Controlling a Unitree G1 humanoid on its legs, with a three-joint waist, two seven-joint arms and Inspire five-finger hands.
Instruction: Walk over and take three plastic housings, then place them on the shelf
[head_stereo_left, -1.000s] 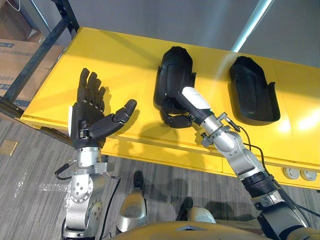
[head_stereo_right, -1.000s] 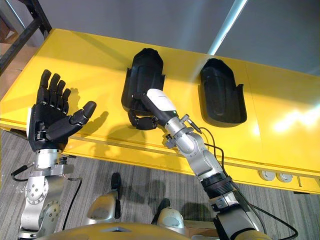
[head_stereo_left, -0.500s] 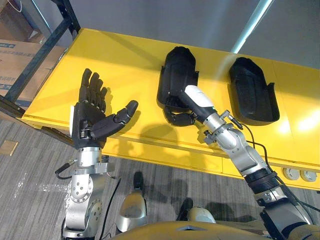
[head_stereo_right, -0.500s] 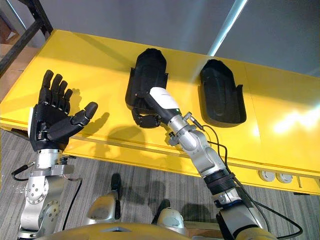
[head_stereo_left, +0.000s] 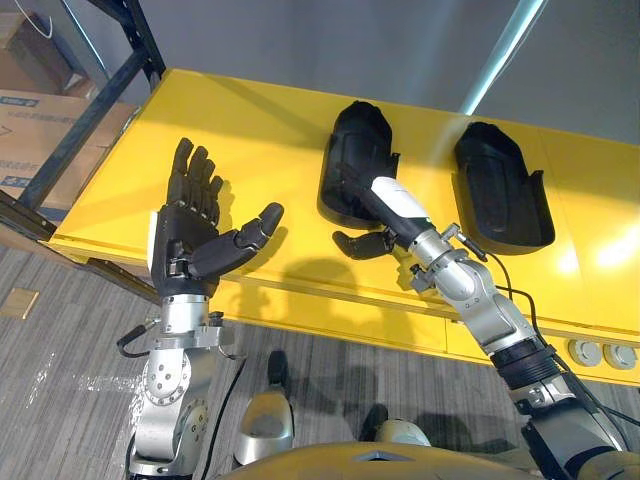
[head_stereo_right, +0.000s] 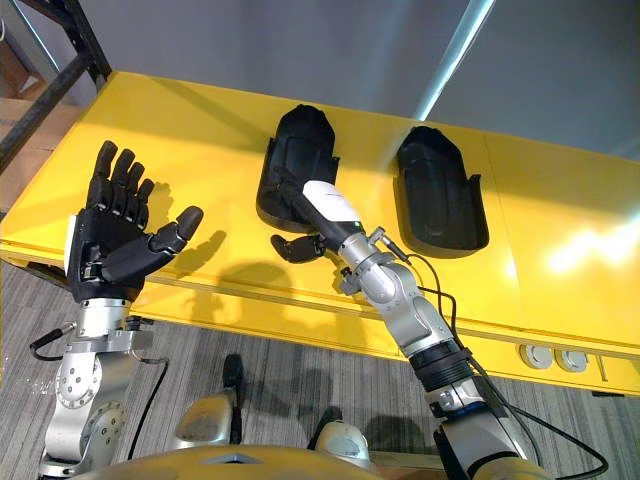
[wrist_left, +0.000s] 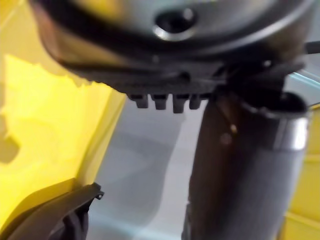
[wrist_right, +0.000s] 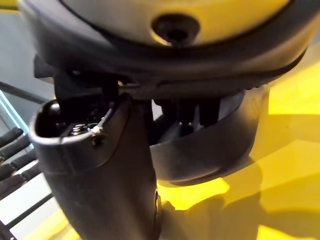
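Observation:
Two black plastic housings lie on the yellow table (head_stereo_left: 250, 130), one in the middle (head_stereo_left: 355, 155) and one to its right (head_stereo_left: 495, 180). My right hand (head_stereo_left: 392, 208), with a white cover on its back, is at the near end of the middle housing. The fingers rest over that end and the thumb reaches out just in front of it, open and holding nothing. In the right wrist view the housing's curved rim (wrist_right: 215, 150) shows just past the fingers. My left hand (head_stereo_left: 190, 235) is held palm inward over the table's front left, open and empty.
A black shelf frame (head_stereo_left: 95, 95) stands at the far left with cardboard boxes (head_stereo_left: 30, 115) behind it. Round sockets (head_stereo_left: 600, 354) sit in the table's front face at the right. Grey carpet runs below the table's near edge.
My right hand's fingers have uncurled from the middle housing's near end and let it go; it now lies flat on the table. The whole view has shifted a little.

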